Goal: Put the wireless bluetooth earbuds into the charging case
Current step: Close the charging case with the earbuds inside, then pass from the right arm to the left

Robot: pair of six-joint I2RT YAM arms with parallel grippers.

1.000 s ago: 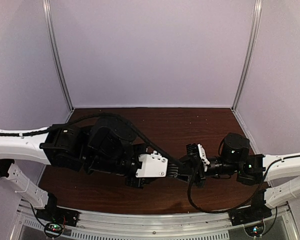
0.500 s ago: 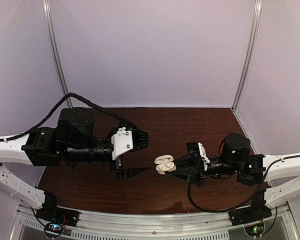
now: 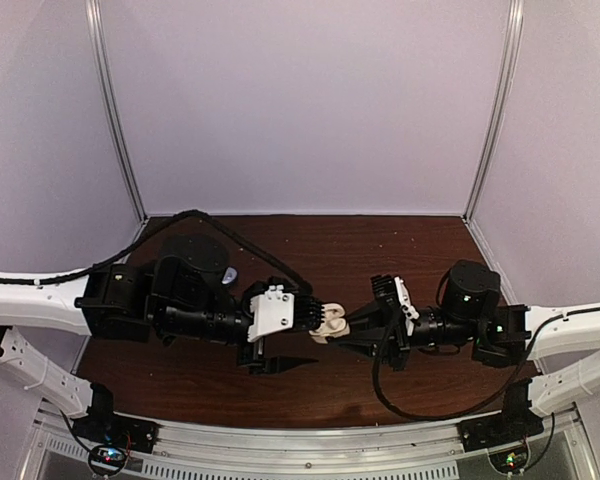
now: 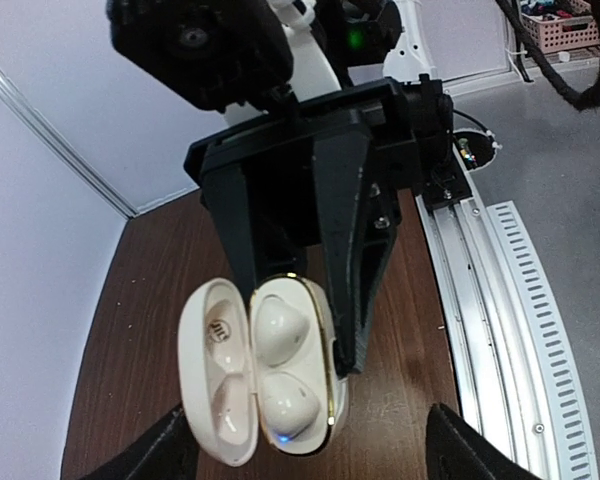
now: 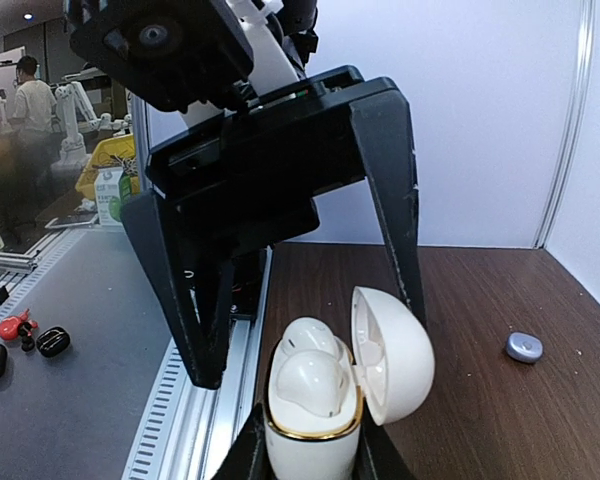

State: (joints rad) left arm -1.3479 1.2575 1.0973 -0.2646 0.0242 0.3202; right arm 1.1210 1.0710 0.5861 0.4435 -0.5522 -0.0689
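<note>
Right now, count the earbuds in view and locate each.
2. Two white earbuds sit in the open charging case; one bluish-purple closed case lies apart on the table. Others may be hidden.

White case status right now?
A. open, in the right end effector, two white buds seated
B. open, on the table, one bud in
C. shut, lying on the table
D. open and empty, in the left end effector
A: the charging case sits lid-up between the fingers of the right end effector, with two white earbuds seated in its wells.
</note>
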